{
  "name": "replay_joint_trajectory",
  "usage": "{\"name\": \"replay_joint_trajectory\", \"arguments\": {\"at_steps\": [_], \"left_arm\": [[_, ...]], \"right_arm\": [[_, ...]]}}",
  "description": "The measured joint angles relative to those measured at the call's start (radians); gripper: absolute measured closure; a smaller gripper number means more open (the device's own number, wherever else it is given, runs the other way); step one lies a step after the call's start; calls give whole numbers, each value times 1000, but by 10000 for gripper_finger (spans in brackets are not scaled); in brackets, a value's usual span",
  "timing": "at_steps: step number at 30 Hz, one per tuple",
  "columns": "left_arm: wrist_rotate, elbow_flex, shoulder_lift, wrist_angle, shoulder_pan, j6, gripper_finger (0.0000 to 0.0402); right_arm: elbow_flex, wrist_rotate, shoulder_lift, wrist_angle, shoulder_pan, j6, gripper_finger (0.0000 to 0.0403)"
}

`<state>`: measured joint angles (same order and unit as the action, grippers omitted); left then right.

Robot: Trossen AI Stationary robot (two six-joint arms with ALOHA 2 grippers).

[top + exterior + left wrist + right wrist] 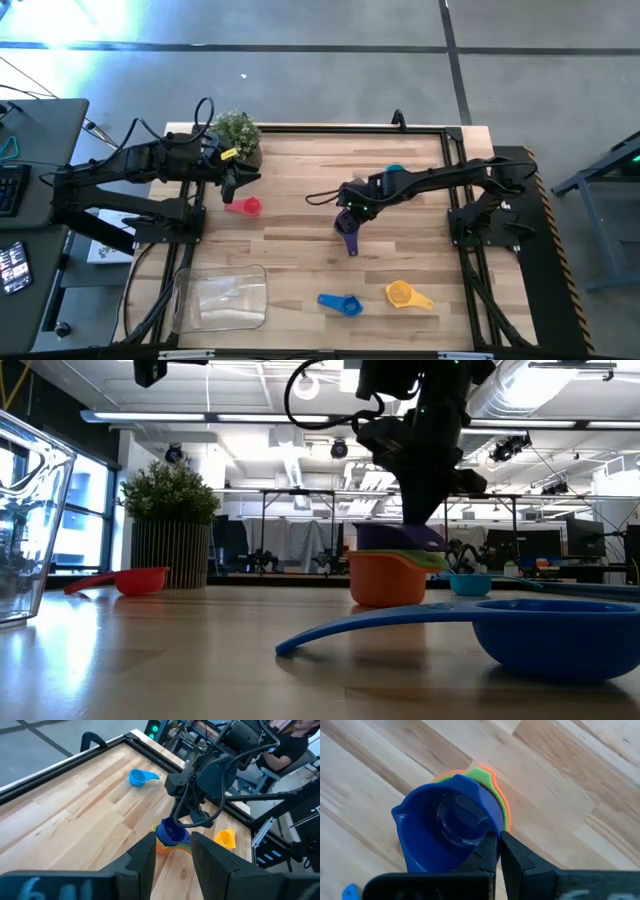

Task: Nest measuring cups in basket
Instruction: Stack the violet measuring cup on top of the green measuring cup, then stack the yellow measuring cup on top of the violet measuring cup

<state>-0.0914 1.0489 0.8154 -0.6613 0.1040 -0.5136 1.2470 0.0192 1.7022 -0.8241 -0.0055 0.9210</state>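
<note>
My right gripper [348,212] is shut on a purple cup [447,827] that sits on top of a green cup [481,771] and an orange cup [385,582] at the table's middle. My left gripper [236,190] is open and empty, just beyond a red cup [243,206] that rests on the table's left part. A light blue cup [395,172], a blue cup [340,303] and a yellow cup [405,294] lie apart on the wood. The clear basket [220,297] stands at the near left. My right gripper holds the purple cup by its rim wall [490,827], one finger inside the bowl and one outside. The fingers come from above, slanting down. The cup sits upright in the green and orange cups; its handle [352,246] points toward the table's near edge.
A small potted plant [237,133] stands at the far left, close behind my left gripper. Bare wood lies between the cup stack and the basket. A black frame [300,127] borders the table's far edge.
</note>
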Motion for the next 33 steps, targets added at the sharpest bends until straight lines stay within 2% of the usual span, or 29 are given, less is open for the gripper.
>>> {"name": "replay_joint_trajectory", "arguments": {"at_steps": [5, 15, 19, 25, 33], "left_arm": [[0, 0, 0, 0, 0, 1, 287], [-1, 0, 0, 0, 0, 2, 287], [-1, 0, 0, 0, 0, 2, 287], [-1, 0, 0, 0, 0, 2, 287], [1, 0, 0, -1, 0, 13, 287]], "right_arm": [[0, -6, 8, 16, 0, -5, 386], [0, -2, 10, 21, 0, -4, 323], [0, -55, 6, 22, -3, 5, 307], [1, -97, -33, 43, 12, 74, 304], [2, -12, -118, 58, 128, 247, 304]]}}
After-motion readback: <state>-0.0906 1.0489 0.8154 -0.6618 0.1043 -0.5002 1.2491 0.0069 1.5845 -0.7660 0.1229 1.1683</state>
